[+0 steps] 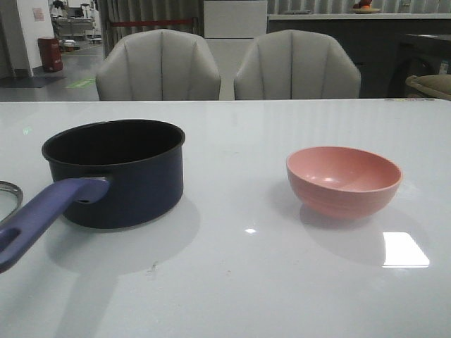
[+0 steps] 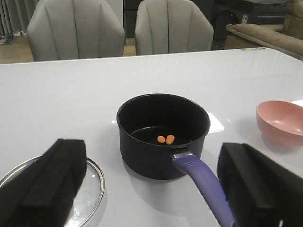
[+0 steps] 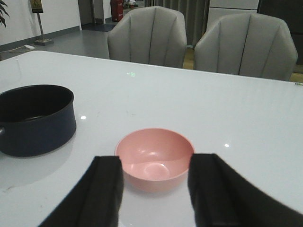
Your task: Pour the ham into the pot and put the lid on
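Glass lid [image 2: 57, 189] (uncovered pot [image 2: 163, 135] beside) lies under left gripper [image 2: 156, 189].

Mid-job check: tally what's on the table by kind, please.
Pot: 1
Ham pieces inside the pot: 2
Glass lid flat on the table: 1
Pink bowl, empty: 1
Total: 5

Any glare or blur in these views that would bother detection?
Front view: bright window glare on the table beside the pink bowl; pot interior reads solid black. Left wrist view: ham sharp, near fingers blurred. Right wrist view: small specular dots only.
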`<act>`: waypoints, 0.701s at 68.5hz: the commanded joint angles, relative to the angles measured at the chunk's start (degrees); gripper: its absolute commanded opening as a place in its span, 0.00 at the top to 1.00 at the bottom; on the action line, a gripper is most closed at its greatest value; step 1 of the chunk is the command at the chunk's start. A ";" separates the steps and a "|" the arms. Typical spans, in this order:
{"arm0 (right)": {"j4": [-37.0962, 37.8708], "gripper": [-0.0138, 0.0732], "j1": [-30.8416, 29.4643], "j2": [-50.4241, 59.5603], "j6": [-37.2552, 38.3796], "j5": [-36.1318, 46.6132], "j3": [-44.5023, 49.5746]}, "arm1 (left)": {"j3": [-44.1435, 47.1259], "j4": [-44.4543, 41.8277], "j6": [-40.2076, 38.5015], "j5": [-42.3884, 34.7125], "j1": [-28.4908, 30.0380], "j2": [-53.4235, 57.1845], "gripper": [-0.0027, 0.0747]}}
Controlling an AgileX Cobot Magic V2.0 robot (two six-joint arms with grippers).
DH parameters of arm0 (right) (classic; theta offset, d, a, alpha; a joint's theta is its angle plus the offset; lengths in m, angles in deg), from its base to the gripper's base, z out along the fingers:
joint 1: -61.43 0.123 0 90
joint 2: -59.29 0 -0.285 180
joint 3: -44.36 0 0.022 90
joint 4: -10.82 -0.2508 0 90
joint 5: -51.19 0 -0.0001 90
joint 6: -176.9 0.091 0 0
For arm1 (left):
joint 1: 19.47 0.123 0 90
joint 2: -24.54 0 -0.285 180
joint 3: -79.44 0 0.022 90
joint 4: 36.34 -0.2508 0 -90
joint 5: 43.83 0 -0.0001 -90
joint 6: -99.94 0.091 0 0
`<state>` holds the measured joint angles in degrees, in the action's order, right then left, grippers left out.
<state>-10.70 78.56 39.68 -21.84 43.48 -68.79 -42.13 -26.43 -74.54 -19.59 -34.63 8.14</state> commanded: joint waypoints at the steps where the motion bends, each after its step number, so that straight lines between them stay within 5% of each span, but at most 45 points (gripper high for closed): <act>1: -0.08 0.49 -0.11 -0.38 -0.68 4.53 -1.22 | -1.43 0.86 0.01 -4.40 -0.30 -0.47 0.19; 8: -0.14 0.71 -0.11 -0.38 -0.68 4.51 -1.22 | -1.43 0.86 0.01 -4.40 -0.30 -0.47 0.19; 28: -0.15 0.66 -0.11 -0.38 -0.68 4.68 -1.22 | -3.50 0.50 0.01 -4.16 -0.30 -4.36 0.18; 48: -0.15 0.66 -0.11 -0.38 -0.68 4.68 -1.22 | -13.96 -0.76 -2.25 -4.05 1.56 -22.84 0.18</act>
<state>-10.70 78.56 39.68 -21.84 43.48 -68.41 -51.35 -27.33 -75.43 -19.17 -34.38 -7.84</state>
